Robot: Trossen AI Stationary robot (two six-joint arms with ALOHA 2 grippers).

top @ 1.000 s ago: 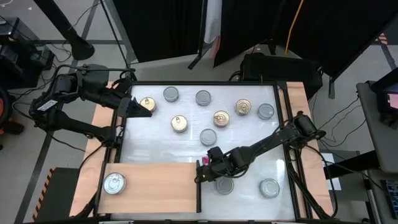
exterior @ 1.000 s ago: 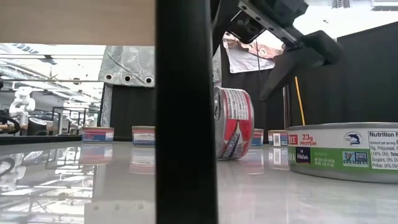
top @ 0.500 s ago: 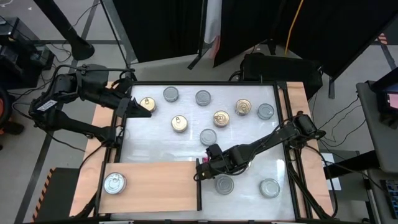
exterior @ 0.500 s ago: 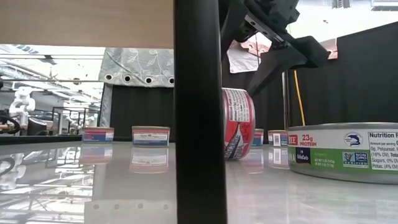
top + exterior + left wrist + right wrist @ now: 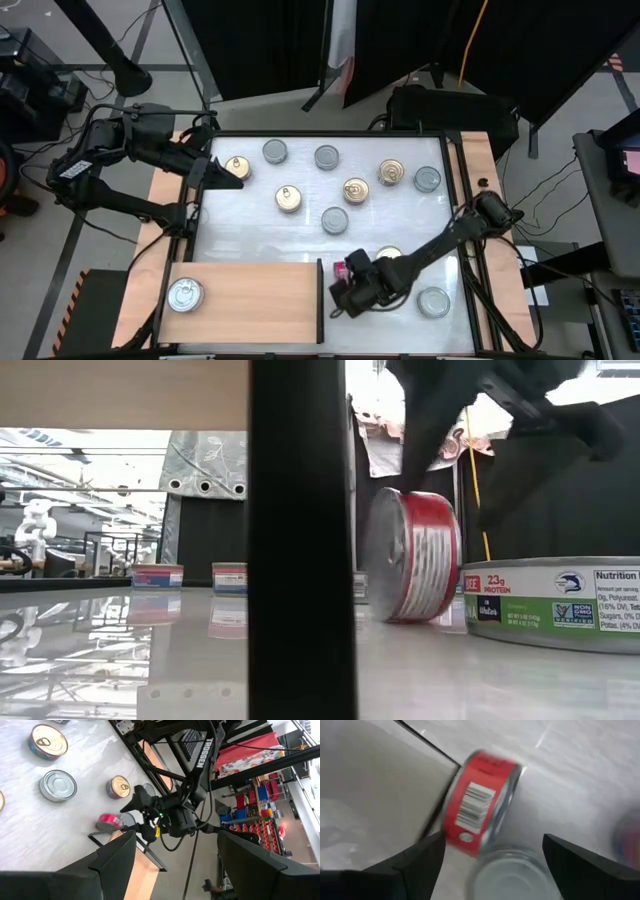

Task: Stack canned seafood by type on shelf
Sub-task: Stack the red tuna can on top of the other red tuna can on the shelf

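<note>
Beside the wooden shelf (image 5: pixel 250 290), the right gripper (image 5: pixel 345 298) spreads, seemingly empty, near a red-labelled round tin (image 5: pixel 479 802) on edge.

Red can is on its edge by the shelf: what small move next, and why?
Probably ease the right gripper forward to straddle the red can. Its fingers are open, and the can stands on its rim beside the shelf edge, unheld.
</note>
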